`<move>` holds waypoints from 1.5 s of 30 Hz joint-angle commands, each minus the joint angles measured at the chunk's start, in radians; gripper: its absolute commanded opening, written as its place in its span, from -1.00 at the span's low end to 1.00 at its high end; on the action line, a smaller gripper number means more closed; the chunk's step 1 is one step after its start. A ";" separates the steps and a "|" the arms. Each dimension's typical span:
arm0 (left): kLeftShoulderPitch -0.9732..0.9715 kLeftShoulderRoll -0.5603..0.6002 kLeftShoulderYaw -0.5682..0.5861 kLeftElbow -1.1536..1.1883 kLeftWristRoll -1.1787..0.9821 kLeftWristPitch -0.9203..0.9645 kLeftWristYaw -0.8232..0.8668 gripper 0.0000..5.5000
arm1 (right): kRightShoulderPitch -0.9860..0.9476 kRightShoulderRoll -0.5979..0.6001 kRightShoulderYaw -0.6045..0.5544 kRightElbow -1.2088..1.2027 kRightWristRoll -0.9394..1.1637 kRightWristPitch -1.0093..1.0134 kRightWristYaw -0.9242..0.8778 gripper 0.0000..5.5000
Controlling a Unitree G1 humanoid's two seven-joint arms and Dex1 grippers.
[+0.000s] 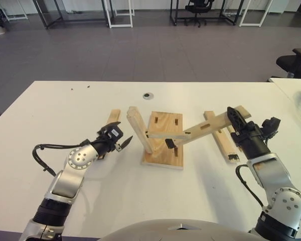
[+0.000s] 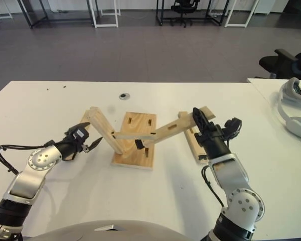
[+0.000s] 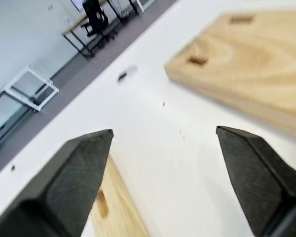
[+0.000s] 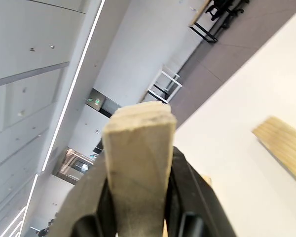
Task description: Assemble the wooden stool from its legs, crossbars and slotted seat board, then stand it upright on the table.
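**Q:** At the centre of the bench (image 1: 50, 115), how does the leg-and-crossbar frame (image 1: 165, 134) lie?

**A:** Over the flat seat board (image 1: 165, 120), long axis left to right. Right jaws are clenched on its right leg (image 1: 210, 124). Left jaws, spread wide and empty, sit just left of the other leg (image 1: 139, 130), so that arm is nearer.

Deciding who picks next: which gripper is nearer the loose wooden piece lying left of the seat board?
Left. The open left gripper sits just beside the loose piece, nearer the robot; the right gripper is far across the seat board, shut on a leg.
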 commanded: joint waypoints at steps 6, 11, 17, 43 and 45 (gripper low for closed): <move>0.013 -0.054 -0.016 -0.130 -0.067 0.220 -0.029 0.40 | 0.078 -0.055 0.067 -0.047 -0.027 -0.073 -0.114 -0.63; 0.006 -0.082 -0.025 -0.203 -0.113 0.311 -0.037 0.40 | 0.105 -0.109 0.092 -0.091 -0.105 -0.110 -0.167 -0.63; -0.019 -0.181 -0.039 -0.321 -0.217 0.459 -0.009 0.40 | 0.020 -0.255 0.135 -0.153 -0.205 -0.093 -0.252 -0.63; -0.158 -0.422 -0.131 -0.354 -0.308 0.629 0.178 0.40 | -0.067 -0.467 0.602 -0.199 -0.615 0.011 0.248 0.22; -0.187 -0.446 -0.136 -0.349 -0.314 0.624 0.186 0.40 | -0.102 -0.484 0.643 -0.187 -0.636 0.022 0.297 0.40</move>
